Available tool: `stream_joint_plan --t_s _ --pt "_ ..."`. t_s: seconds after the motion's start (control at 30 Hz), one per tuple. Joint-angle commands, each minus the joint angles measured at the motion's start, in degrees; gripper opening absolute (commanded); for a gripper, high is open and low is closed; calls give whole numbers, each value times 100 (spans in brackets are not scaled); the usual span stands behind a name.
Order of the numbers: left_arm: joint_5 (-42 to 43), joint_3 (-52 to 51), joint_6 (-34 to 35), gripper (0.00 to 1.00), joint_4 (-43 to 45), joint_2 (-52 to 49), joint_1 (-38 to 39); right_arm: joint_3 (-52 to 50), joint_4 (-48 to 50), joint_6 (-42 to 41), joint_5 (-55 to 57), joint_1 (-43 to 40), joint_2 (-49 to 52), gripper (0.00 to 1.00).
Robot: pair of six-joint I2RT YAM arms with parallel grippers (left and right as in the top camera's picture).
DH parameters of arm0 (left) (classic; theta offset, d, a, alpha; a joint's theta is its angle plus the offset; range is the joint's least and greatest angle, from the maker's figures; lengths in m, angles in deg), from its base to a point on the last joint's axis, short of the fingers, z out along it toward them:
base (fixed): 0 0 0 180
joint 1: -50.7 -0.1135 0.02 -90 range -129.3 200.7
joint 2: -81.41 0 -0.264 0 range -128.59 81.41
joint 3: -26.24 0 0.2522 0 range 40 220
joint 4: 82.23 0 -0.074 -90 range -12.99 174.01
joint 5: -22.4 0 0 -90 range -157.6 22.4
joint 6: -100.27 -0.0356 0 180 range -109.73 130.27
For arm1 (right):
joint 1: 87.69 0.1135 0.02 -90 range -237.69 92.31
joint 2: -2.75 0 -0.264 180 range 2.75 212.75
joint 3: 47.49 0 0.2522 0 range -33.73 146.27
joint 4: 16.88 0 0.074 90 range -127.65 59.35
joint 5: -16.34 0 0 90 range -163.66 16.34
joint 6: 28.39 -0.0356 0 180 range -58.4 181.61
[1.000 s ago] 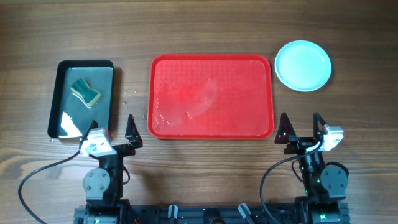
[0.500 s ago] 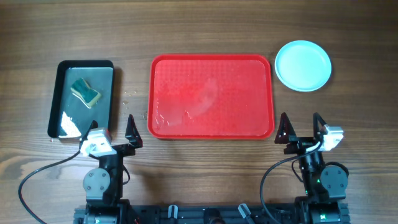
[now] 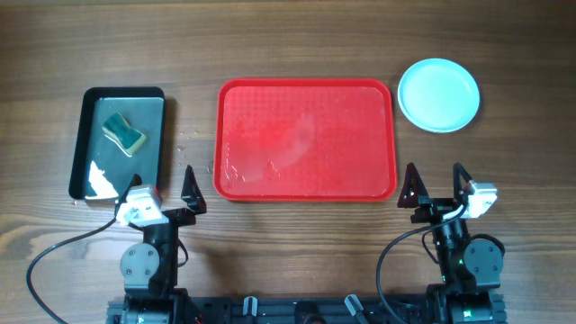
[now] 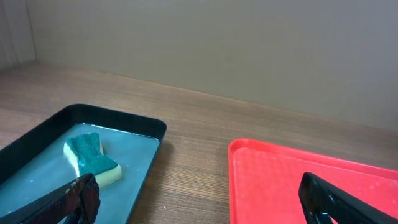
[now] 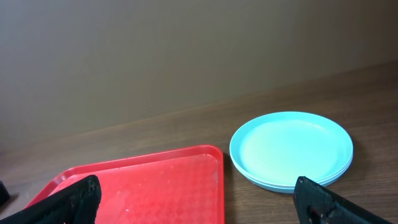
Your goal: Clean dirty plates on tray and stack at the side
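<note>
overhead, at the bottom of the frame, both arms sit folded near their bases. the left claw [image 3: 162,184] at lower left is released, its fingers spread wide, one tip over the lower edge of the black tray [image 3: 85,135] and the other just off the lower left corner of the red tray [image 3: 306,83]. the right claw [image 3: 435,184] at lower right is also released and grasps nothing, its fingers wide apart over the bare counter [image 3: 288,36] just past the red tray's lower right corner.

further up, the red tray lies flat in the middle of the frame, with pale wet streaks on its floor. left of it, well apart, the black tray holds a shallow film of liquid and a green and yellow sponge [image 3: 123,133] in its upper half. small droplets [image 3: 184,139] dot the counter between the two trays.

farthest, at upper right, the plates [image 3: 438,94] rest in one stack on the counter, just beside the red tray's upper right corner and not touching it. the top plate is pale turquoise. the right wrist view shows layered rims at the stack's edge [image 5: 292,148]; their count is hard to tell.
</note>
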State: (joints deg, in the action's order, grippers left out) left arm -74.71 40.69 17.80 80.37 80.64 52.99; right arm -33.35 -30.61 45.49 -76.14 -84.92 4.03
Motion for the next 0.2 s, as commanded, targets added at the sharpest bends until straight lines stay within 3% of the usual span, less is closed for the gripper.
stream_joint_plan --t_s 0.0,0.17 --pt "87 -35 -133 100 4 50 35 -9 17 94 103 28 -26 100" --pt "87 -37 -133 100 4 50 35 -9 17 94 103 28 -26 100"
